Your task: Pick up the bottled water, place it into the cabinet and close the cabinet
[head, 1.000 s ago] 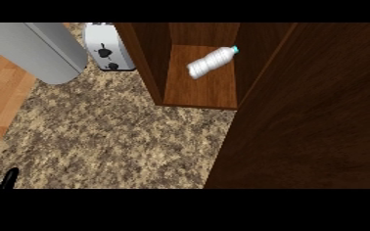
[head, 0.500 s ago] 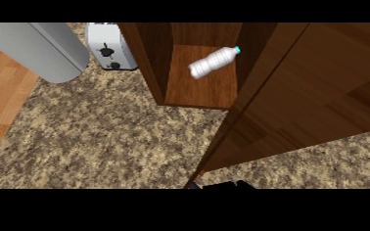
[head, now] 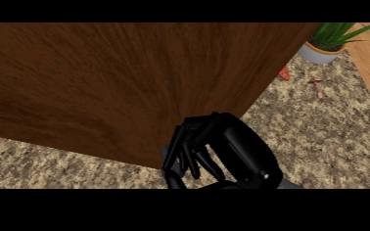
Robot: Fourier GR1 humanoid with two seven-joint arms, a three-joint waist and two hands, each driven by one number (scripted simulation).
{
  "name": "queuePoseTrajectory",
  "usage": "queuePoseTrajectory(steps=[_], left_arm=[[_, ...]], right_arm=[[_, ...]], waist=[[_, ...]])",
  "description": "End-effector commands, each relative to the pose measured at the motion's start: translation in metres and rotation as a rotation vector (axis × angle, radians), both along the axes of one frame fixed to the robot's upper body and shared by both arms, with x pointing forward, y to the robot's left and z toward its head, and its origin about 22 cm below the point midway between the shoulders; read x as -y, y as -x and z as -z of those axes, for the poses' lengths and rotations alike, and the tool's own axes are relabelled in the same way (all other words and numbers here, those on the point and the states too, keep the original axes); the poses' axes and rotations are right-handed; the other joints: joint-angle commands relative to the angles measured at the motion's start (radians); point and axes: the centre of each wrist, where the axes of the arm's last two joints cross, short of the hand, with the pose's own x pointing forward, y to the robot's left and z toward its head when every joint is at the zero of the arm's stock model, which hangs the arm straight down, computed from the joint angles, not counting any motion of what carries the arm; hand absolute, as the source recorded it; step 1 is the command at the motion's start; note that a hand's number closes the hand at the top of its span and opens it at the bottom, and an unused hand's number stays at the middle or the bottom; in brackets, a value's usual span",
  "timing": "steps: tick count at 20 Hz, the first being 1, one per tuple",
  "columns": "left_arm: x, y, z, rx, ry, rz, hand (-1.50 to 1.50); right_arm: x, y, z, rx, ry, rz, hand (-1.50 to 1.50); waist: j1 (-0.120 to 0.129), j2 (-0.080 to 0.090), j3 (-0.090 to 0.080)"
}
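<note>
Mostly, the head view is filled by the cabinet (head: 130,78), one broad face of dark brown wood that runs from the upper left down to a corner near the lower middle. No shelf or opening of the cabinet shows from here. The bottled water cannot be seen, so its place cannot be told.

Speckled stone counter (head: 318,127) shows to the right of the cabinet and in a strip below its lower edge.

At the cabinet's lower corner is the right hand (head: 231,149), black, coming up from the bottom edge. Its fingers (head: 184,151) are curled back toward the palm, lie against the wood's edge, and hold nothing.

Right beside the cabinet's upper right edge, at the far edge of the counter, stands a potted plant (head: 329,41) in a pale pot. Just beside the cabinet's right edge lies a small red item (head: 284,73), and a little further out another small reddish thing (head: 316,85); neither is clear enough to name.
</note>
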Motion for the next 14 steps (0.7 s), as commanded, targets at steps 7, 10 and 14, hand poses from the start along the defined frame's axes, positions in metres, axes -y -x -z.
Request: queuePoseTrajectory(steps=[7, 10, 14], left_arm=[[-0.016, 0.013, -0.014, 0.029, 0.022, -0.02, -1.5], [-0.02, 0.022, -0.011, 0.021, 0.018, -0.015, -1.5], [-0.041, 0.031, -0.019, 0.023, 0.0, -0.029, -1.5]], right_arm=[[0.018, -0.098, -0.01, -0.044, -0.056, 0.016, 1.5], [0.022, -0.128, -0.004, -0.038, -0.031, 0.018, 1.5], [0.021, -0.136, -0.009, -0.035, 0.013, -0.026, 1.5]], waist=[[-0.027, 0.001, 0.002], [-0.016, 0.003, 0.002], [-0.025, 0.0, 0.002]])
